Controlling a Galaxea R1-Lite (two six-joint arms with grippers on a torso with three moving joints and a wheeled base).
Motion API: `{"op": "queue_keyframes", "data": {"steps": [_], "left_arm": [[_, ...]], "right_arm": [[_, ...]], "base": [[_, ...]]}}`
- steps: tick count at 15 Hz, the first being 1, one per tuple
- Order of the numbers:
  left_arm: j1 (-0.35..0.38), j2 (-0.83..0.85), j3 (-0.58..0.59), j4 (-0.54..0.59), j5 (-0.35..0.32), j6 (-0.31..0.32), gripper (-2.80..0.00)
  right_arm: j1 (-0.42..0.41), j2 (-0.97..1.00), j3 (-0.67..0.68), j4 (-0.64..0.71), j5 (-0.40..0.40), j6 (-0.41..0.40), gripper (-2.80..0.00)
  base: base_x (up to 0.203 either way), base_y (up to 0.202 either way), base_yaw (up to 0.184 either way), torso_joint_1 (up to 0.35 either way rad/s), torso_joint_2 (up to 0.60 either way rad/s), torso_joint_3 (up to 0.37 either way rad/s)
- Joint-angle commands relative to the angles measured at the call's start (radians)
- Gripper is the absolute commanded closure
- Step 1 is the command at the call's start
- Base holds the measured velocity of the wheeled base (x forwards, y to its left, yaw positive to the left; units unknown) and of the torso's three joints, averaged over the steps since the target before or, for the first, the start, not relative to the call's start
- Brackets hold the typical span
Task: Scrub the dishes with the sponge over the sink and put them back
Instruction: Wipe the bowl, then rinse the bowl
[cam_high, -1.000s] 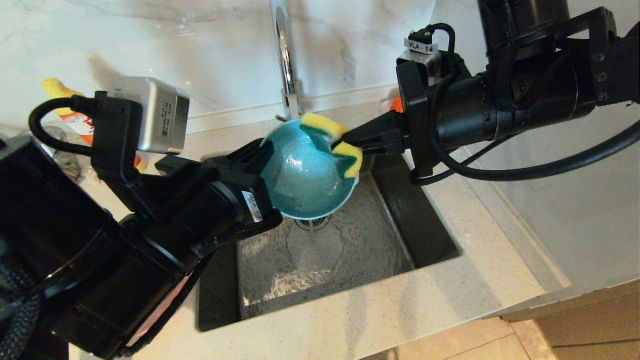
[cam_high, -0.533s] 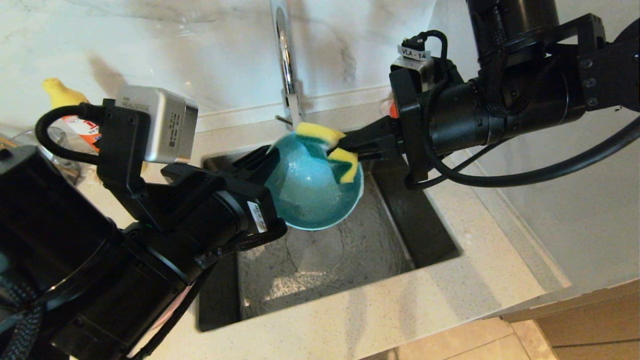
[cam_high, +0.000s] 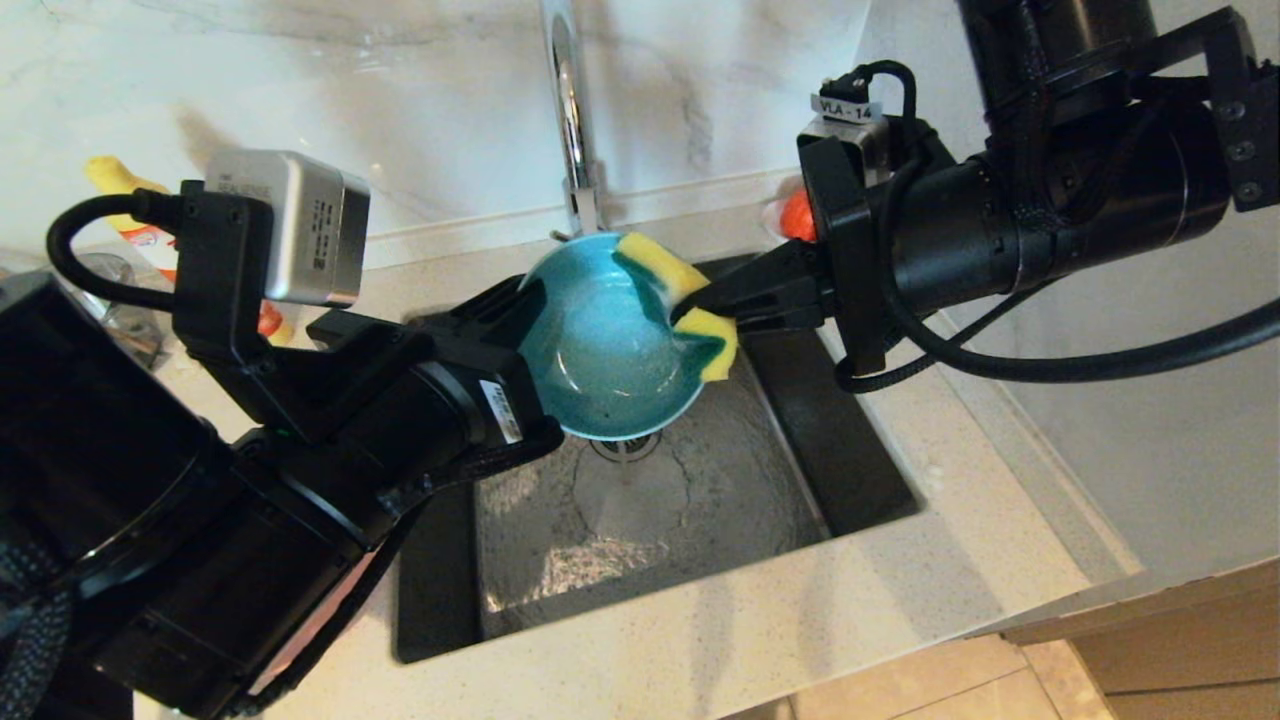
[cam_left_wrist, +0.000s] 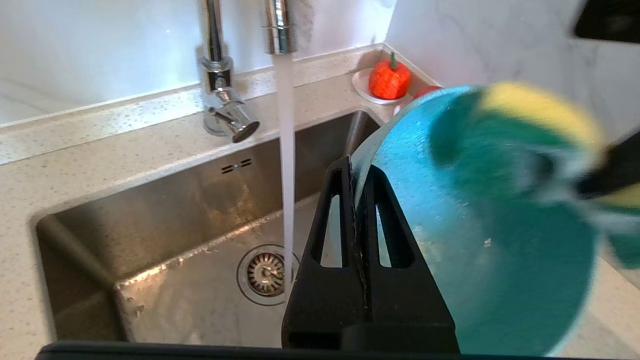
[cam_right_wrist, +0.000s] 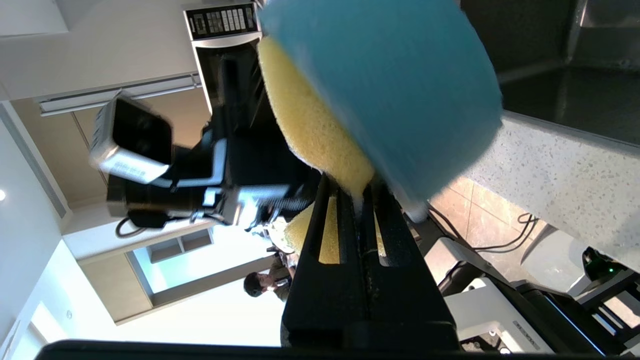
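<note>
Over the steel sink (cam_high: 650, 510) a teal-blue bowl (cam_high: 600, 350) is held tilted, its opening facing the right arm. My left gripper (cam_high: 525, 300) is shut on the bowl's rim, one finger inside and one outside (cam_left_wrist: 356, 172). My right gripper (cam_high: 690, 310) is shut on the middle of the yellow and green sponge (cam_high: 655, 262). The sponge presses on the bowl's far rim and inner wall (cam_left_wrist: 540, 107). In the right wrist view the sponge (cam_right_wrist: 310, 120) lies against the bowl (cam_right_wrist: 395, 85) just past the fingertips (cam_right_wrist: 356, 192).
Water runs from the chrome tap (cam_high: 570, 110) down to the drain (cam_left_wrist: 265, 274), beside the bowl. An orange pepper-shaped thing on a small dish (cam_left_wrist: 389, 82) sits at the sink's back right corner. A yellow-capped bottle (cam_high: 120, 185) stands at the back left. The counter's front edge is near.
The sponge slid a little left across the bowl, then back right onto its rim. The bowl rocked slightly with it. Both grips held.
</note>
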Motion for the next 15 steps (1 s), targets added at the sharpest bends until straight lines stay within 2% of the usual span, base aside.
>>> {"op": "queue_keyframes", "data": {"steps": [1, 3, 5, 9, 12, 15], "left_arm": [[0.022, 0.004, 0.000, -0.004, 0.004, 0.000, 0.00], [0.045, 0.017, 0.006, -0.006, 0.003, -0.009, 0.00], [0.077, 0.043, 0.018, -0.005, 0.003, -0.053, 0.00], [0.125, 0.073, 0.029, -0.001, 0.005, -0.060, 0.00], [0.144, 0.139, 0.041, 0.001, 0.041, -0.129, 0.00], [0.151, 0.204, 0.062, 0.009, 0.056, -0.191, 0.00]], "right_arm": [[0.000, -0.049, 0.007, 0.005, 0.003, 0.003, 0.00], [0.000, -0.071, 0.014, 0.015, 0.003, 0.002, 0.00], [0.001, -0.108, 0.025, 0.022, 0.003, -0.008, 0.00], [0.002, -0.157, 0.028, 0.030, 0.003, -0.009, 0.00], [-0.013, -0.210, 0.048, 0.033, 0.003, -0.009, 0.00], [-0.076, -0.255, 0.102, 0.032, 0.003, -0.011, 0.00]], "base": [[0.000, 0.000, 0.000, 0.000, 0.00, 0.000], [0.000, 0.000, 0.000, 0.000, 0.00, 0.000], [0.000, 0.000, 0.000, 0.000, 0.00, 0.000], [0.000, 0.000, 0.000, 0.000, 0.00, 0.000], [0.000, 0.000, 0.000, 0.000, 0.00, 0.000], [0.000, 0.000, 0.000, 0.000, 0.00, 0.000]]}}
